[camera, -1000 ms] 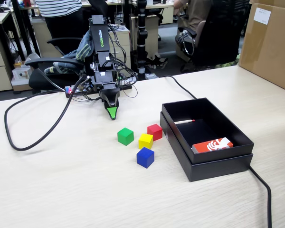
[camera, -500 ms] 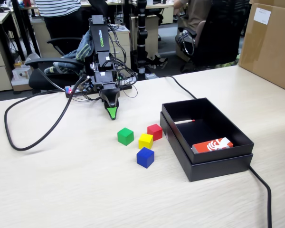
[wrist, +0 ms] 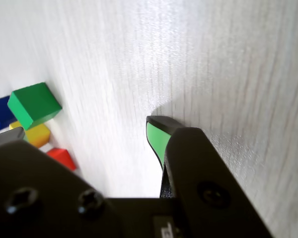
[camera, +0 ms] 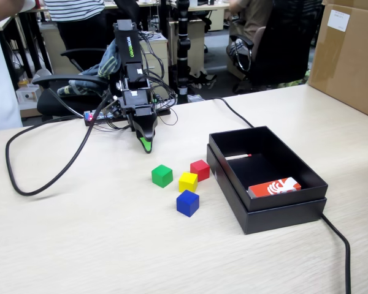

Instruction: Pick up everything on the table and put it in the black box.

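Altogether four cubes (camera: 179,179), table (camera: 98,245).

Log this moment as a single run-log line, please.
phase: approach | pincer: empty, above table | green cube, yellow cube, red cube, blue cube: on table | black box: no cubes

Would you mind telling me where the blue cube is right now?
In the fixed view, the blue cube sits on the table, just below the yellow cube, left of the black box.
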